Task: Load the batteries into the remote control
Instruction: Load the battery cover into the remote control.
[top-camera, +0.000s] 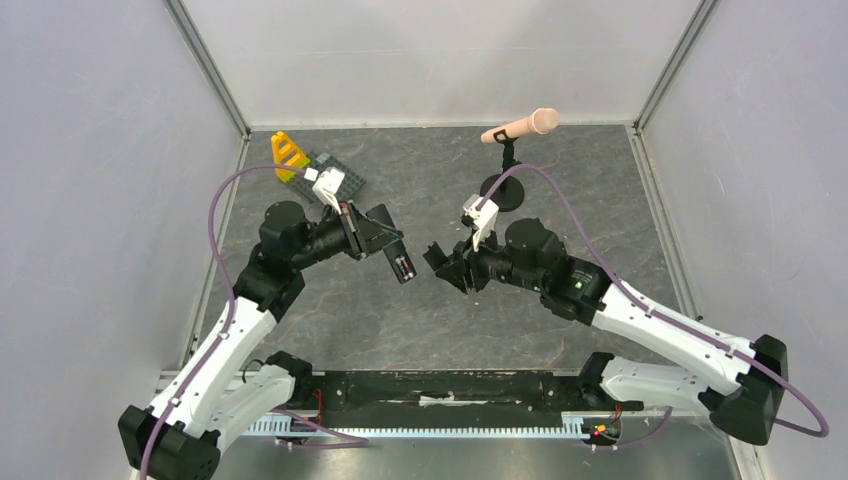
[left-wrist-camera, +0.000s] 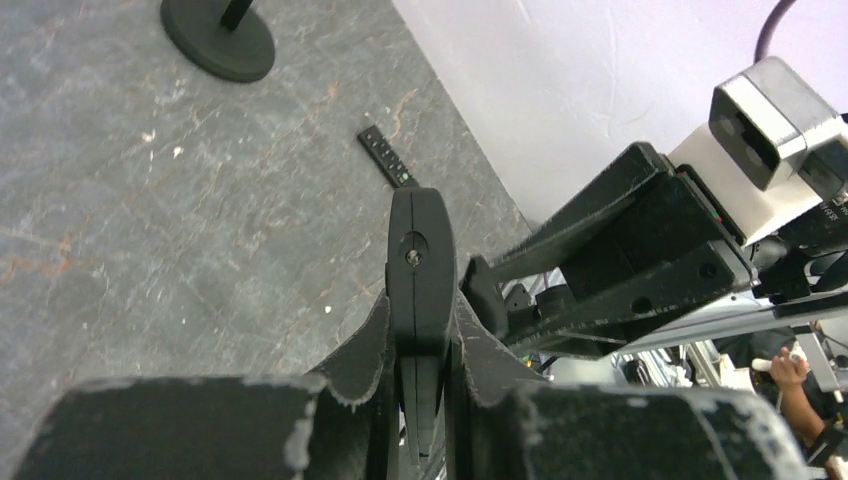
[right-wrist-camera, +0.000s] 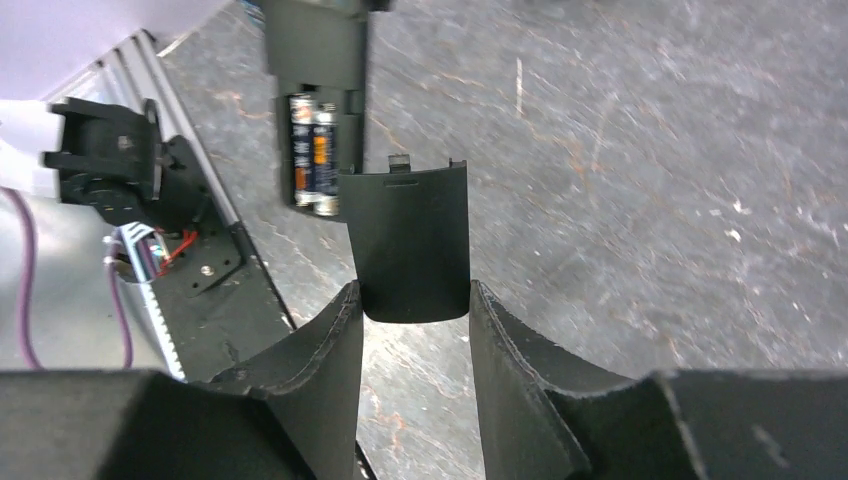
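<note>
My left gripper (top-camera: 385, 240) is shut on the black remote control (top-camera: 402, 265) and holds it above the table. In the left wrist view the remote (left-wrist-camera: 420, 270) shows edge-on between the fingers of the left gripper (left-wrist-camera: 420, 320). In the right wrist view its battery compartment (right-wrist-camera: 312, 120) is open, with two batteries (right-wrist-camera: 313, 150) side by side inside. My right gripper (right-wrist-camera: 415, 300) is shut on the black battery cover (right-wrist-camera: 410, 240), held just below and right of the compartment. In the top view the right gripper (top-camera: 442, 262) faces the remote, close to it.
A pink microphone (top-camera: 520, 127) on a black round-based stand (top-camera: 503, 190) is at the back. A yellow toy (top-camera: 290, 153) and a grey studded plate (top-camera: 335, 175) lie at the back left. A second, buttoned remote (left-wrist-camera: 388, 157) lies on the table near the wall.
</note>
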